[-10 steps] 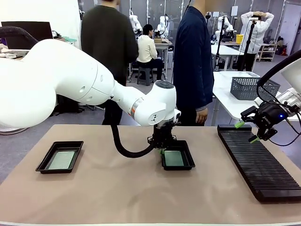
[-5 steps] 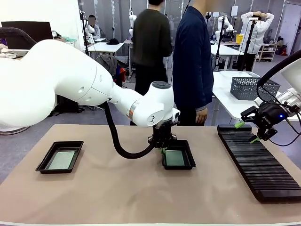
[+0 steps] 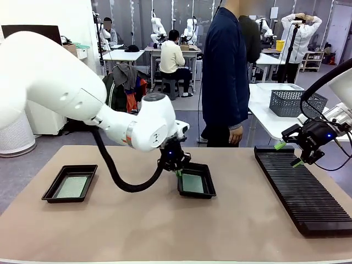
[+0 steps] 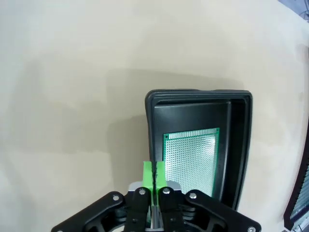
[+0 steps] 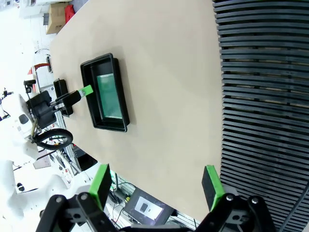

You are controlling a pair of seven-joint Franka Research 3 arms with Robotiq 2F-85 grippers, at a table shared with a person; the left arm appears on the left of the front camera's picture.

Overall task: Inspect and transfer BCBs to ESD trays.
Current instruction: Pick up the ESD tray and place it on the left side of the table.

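Two black ESD trays are at the beige table, each with one BCB inside. The middle tray (image 3: 197, 195) holds a green board (image 3: 192, 183); my left gripper (image 3: 177, 171) is shut on the wall of its far-left rim. In the left wrist view the green pads (image 4: 149, 175) pinch that tray's (image 4: 198, 94) wall beside its perforated BCB (image 4: 190, 154). The second tray (image 3: 52, 190) with its pale board (image 3: 73, 186) rests at the far left. My right gripper (image 3: 288, 154) hovers open above the rack's far end, nothing between its fingers (image 5: 100, 186).
A long black ribbed rack (image 3: 302, 187) runs along the table's right side. A grey mesh basket (image 3: 297, 103) stands on the white table behind it. A person in a dark blue jacket (image 3: 225, 71) stands at the far edge.
My left arm has swung to the left, carrying the middle tray with its board a short way left just above the table. The right arm has stayed still.
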